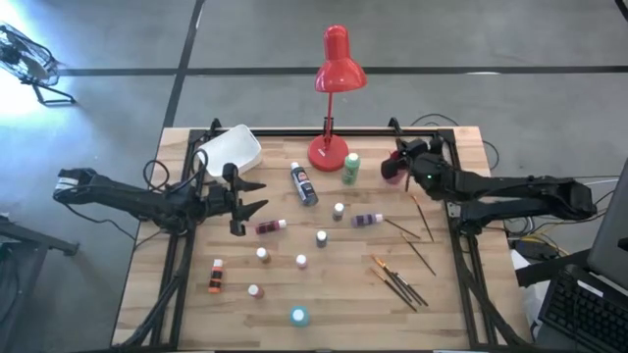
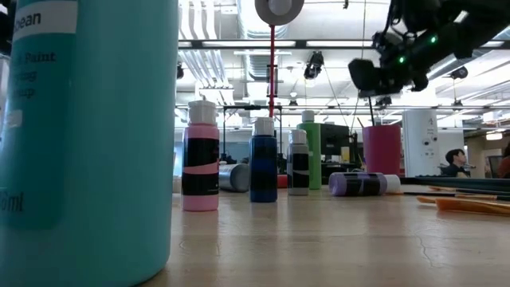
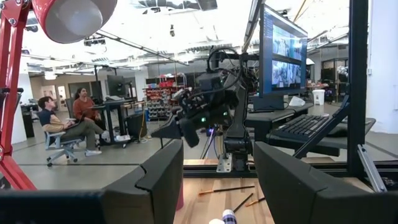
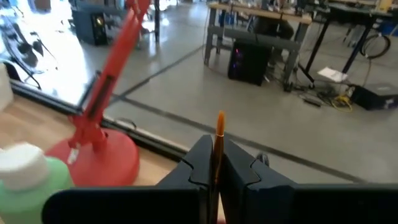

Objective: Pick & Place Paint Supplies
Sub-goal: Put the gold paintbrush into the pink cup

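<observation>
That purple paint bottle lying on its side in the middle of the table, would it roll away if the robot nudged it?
Probably. The purple bottle lies flat and looks round, so a sideways push would likely roll it. A push along its length, cap first, would more likely slide it. It looks small and stiff, so it should lift without bending.

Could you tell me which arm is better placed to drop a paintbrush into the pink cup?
The right one, I would judge: the right gripper is shut on a paintbrush just above the pink cup, while the left gripper hangs open, empty, across the table.

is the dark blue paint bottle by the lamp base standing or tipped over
Tipped over. In the high view the dark blue bottle lies on its side on the table, near the red lamp.
</observation>
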{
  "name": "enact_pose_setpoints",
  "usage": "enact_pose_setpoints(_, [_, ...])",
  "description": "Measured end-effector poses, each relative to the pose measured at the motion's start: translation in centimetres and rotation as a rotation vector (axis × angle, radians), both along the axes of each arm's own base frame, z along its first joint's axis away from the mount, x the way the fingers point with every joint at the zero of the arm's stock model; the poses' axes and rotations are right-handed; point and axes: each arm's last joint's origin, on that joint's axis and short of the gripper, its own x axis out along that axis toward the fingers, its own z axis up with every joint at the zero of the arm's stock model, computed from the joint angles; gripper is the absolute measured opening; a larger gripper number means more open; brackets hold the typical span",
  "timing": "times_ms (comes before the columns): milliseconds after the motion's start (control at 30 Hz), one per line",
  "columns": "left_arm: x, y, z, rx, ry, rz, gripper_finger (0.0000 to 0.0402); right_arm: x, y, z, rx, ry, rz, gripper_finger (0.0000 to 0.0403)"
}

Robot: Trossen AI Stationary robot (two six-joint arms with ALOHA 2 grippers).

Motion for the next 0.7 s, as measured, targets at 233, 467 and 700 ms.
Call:
enact_pose_setpoints(233, [0.0, 0.0, -0.1, 0.0, 0.011, 0.0, 0.0202, 0.2, -0.2, -2.8, 0.066, 0.044, -0.026, 0.0008])
enact_pose_setpoints(467, [0.0, 0.0, -0.1, -0.005, 0.01, -0.002, 0.0202, 0.1, -0.2, -4.0, 0.093, 0.052, -0.04, 0.0008])
enact_pose_setpoints(700, [0.0, 0.0, -0.1, -0.005, 0.01, -0.002, 0.0202, -0.2, -0.1, -4.3, 0.1, 0.048, -0.047, 0.0026])
